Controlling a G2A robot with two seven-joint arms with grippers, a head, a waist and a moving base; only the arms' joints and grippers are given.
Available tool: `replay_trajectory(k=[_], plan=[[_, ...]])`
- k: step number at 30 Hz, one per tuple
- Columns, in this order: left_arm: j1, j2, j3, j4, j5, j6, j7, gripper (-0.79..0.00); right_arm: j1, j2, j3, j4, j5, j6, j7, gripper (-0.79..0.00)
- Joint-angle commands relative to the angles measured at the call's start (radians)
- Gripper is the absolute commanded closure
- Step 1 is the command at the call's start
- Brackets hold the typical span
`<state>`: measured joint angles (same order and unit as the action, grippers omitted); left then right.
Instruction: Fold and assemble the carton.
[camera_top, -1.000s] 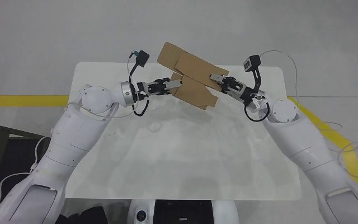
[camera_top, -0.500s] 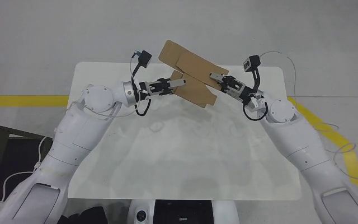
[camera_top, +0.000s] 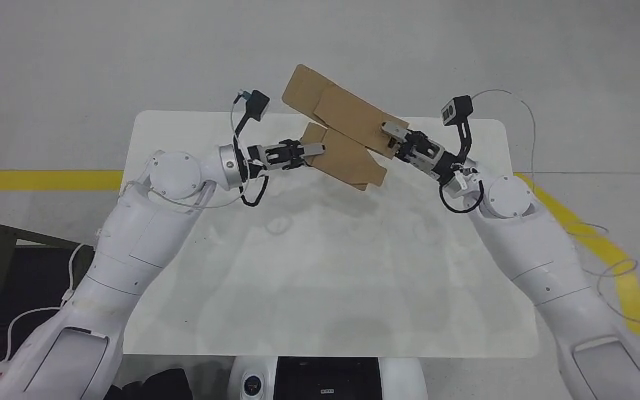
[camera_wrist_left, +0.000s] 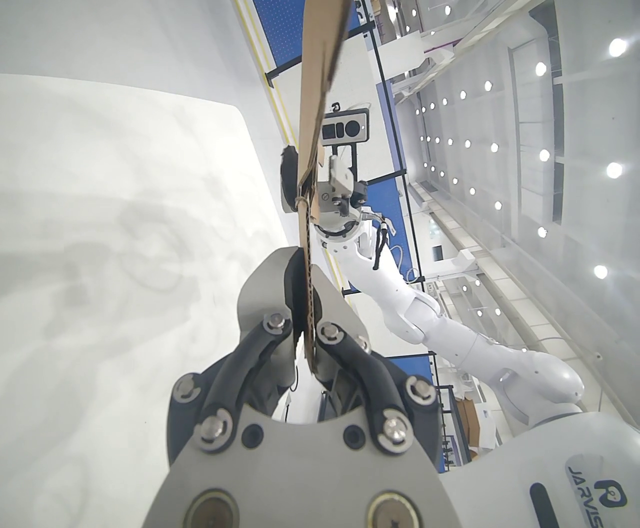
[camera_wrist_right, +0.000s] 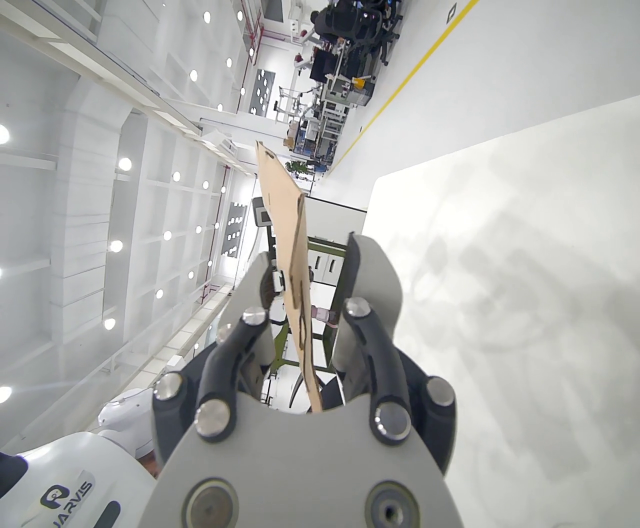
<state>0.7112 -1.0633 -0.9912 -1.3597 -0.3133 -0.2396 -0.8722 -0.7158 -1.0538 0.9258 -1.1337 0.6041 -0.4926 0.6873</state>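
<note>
Left fingers (camera_wrist_left: 265, 292) pinch the carton (camera_top: 338, 112), its far corner edged farther out.

Bright, even overhead illumination from rows of round ceiling lamps (camera_wrist_left: 615, 170), flaring into white spots in both wrist views; the white table (camera_top: 330, 290) is softly, diffusely lit, and straight building lines bow toward wrist-view edges.

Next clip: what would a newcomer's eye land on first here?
A flat brown carton is held up off the white table, at its far side, between the two arms. The left gripper is shut on one edge. The right gripper straddles the opposite edge, open.
</note>
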Motion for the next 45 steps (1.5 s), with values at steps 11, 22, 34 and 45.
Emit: replay_trajectory(k=[11,22,34,45], plan=[[-0.073,0.004,-0.009,0.087,-0.072,-0.043,-0.345,0.000,0.048,0.028,0.090,0.151,-0.038,-0.249,0.391,-0.785],[-0.108,0.001,0.028,0.128,-0.129,-0.058,-0.604,0.000,0.105,0.063,-0.033,0.053,-0.090,-0.233,0.408,-0.785],[-0.116,-0.003,0.046,0.127,-0.146,-0.062,-0.647,0.000,0.113,0.080,-0.097,-0.002,-0.071,-0.248,0.393,-0.785],[-0.109,-0.007,0.060,0.109,-0.152,-0.062,-0.643,0.000,0.113,0.080,-0.097,-0.002,-0.071,-0.248,0.393,-0.785]])
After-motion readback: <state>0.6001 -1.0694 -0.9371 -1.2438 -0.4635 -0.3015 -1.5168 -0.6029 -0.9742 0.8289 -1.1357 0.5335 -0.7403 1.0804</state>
